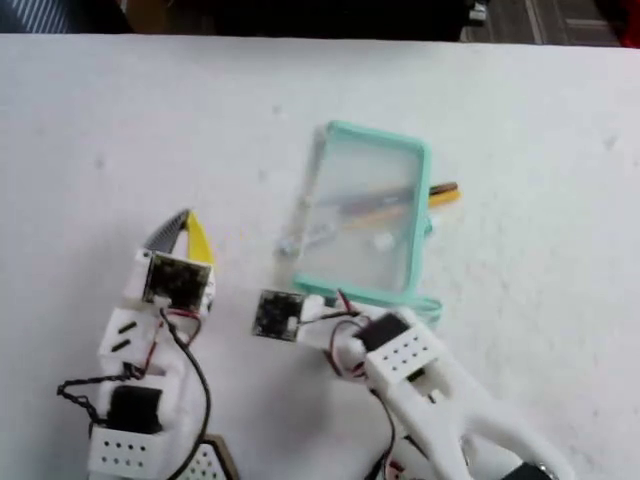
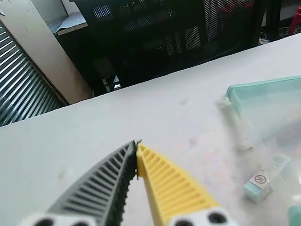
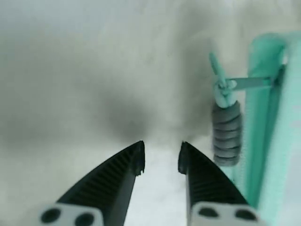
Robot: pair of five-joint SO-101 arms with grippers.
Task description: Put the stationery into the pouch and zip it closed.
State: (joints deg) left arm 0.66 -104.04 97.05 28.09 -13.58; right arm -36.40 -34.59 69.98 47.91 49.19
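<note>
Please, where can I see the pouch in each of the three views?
High view: pouch at the centre of the table.
Left wrist view: pouch beyond the shut left tool, on its yellow side.
Right wrist view: its edge close beside the open right tool.
Shared landmark: the teal border.

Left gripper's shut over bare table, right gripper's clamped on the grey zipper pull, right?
Not quite: the right wrist view shows the right gripper open, the grey zipper pull beside it, not in its grip. The left gripper is indeed shut over bare table.
</note>
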